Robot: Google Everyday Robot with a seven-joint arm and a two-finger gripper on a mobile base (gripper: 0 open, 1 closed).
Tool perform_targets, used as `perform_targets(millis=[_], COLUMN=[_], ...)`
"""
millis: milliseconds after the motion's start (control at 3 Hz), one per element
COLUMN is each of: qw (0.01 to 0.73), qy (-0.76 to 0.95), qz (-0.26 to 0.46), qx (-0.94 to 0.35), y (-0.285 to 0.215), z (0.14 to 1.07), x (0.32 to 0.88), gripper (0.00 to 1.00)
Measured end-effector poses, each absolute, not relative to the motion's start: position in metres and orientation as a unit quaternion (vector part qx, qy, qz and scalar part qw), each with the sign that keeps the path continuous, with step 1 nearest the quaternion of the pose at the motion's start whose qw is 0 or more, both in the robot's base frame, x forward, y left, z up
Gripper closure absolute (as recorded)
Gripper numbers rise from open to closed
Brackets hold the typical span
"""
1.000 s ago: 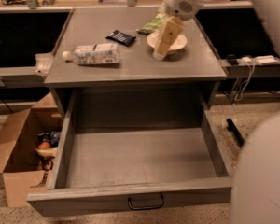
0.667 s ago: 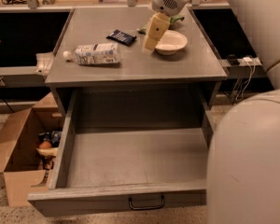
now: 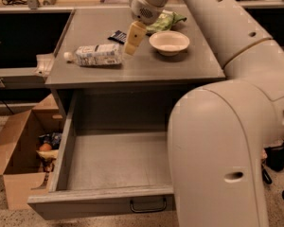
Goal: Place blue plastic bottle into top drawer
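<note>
White arm (image 3: 236, 37) reached in from the right of view; bulky rounded joint housing (image 3: 217, 150) filled the lower right foreground. Upper link ran diagonally up to the top centre. Wrist (image 3: 149, 4) bent downward there. Tan gripper (image 3: 132, 40) hung below it, tilted down and left.

White bowl (image 3: 169, 42), green snack bag (image 3: 166, 20) and dark packet (image 3: 117, 35) on tabletop (image 3: 189, 64); open cardboard box (image 3: 13, 151) on floor (image 3: 4, 217).
</note>
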State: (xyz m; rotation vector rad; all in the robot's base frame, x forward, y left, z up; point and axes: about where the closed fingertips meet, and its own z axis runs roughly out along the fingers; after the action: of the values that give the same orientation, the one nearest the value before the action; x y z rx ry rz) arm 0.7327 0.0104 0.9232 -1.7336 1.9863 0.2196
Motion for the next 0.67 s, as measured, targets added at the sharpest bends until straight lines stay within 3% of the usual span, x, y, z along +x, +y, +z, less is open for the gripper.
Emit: perform_targets(millis=[667], qw=[0.221], qy=[0.731], qz=[0.100], qx=[-0.638], y=[0.044], z=[0.879], x=[0.759], gripper=[0.00])
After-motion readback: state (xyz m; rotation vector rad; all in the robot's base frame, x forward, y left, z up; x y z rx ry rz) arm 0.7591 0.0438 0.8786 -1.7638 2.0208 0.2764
